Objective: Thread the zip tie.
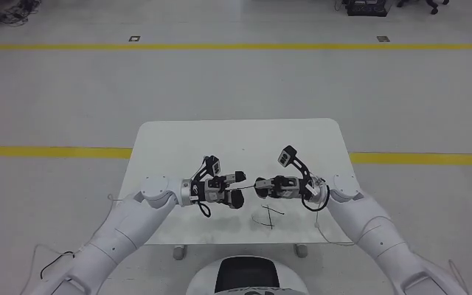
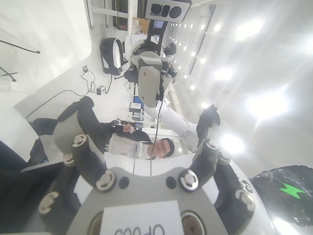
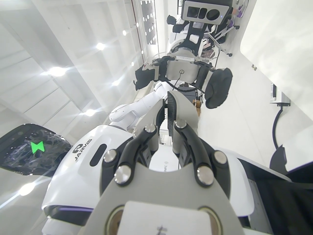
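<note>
My right gripper (image 1: 259,186) hovers above the front middle of the white table (image 1: 221,140), shut on a thin black zip tie (image 1: 247,190). The tie's free end sticks out toward my left gripper (image 1: 239,189), which faces it a short way off. In the left wrist view the left gripper (image 2: 146,110) is wide open, and the zip tie (image 2: 156,123) runs from the shut right gripper (image 2: 149,84) down between its fingers (image 2: 84,113). In the right wrist view the right gripper (image 3: 168,103) is pressed together on the zip tie (image 3: 176,80), which points at the open left gripper (image 3: 182,72).
Two or three spare black zip ties (image 1: 269,215) lie crossed on the table near its front edge, below the right gripper. The left wrist view shows these spare zip ties (image 2: 19,48) too. Both arms hang a little above the tabletop.
</note>
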`<state>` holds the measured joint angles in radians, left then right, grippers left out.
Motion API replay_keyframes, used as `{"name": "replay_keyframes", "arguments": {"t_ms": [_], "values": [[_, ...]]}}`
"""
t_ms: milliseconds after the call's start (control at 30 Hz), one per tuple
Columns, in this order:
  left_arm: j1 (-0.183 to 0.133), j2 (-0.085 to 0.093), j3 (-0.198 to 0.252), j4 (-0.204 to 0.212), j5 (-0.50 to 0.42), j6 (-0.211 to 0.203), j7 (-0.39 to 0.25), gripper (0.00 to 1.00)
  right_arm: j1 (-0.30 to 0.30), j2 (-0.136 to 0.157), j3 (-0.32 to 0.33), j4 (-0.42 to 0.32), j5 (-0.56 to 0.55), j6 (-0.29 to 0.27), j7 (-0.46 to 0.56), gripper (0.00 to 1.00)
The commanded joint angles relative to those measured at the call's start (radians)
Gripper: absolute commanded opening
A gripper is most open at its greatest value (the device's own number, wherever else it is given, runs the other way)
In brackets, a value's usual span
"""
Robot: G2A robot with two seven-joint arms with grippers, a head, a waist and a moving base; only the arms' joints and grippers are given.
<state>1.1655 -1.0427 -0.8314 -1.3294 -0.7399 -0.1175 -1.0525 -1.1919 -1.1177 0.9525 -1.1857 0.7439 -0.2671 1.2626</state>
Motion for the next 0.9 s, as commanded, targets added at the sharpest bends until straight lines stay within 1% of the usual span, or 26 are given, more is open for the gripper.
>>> {"name": "replay_keyframes", "arguments": {"t_ms": [0,267,700,833,867], "values": [[0.003,0.001,-0.002,-0.003,0.001,0.0,0.0,1.0,0.0,-0.001,0.001,0.001,-0.002,0.0,0.002,0.0],[0.008,0.001,-0.001,-0.011,0.008,0.005,0.005,1.0,-0.006,-0.004,0.003,0.005,-0.005,-0.003,0.007,0.0],[0.001,-0.002,0.007,-0.009,0.018,0.015,0.005,1.0,0.0,-0.015,-0.004,0.021,-0.009,-0.003,0.011,0.0],[-0.001,-0.003,0.008,-0.008,0.019,0.015,0.002,0.91,0.001,-0.017,-0.004,0.026,-0.011,-0.003,0.012,0.0],[-0.001,-0.003,0.009,-0.007,0.02,0.015,0.001,0.87,0.001,-0.017,-0.004,0.027,-0.012,-0.002,0.011,0.0]]}}
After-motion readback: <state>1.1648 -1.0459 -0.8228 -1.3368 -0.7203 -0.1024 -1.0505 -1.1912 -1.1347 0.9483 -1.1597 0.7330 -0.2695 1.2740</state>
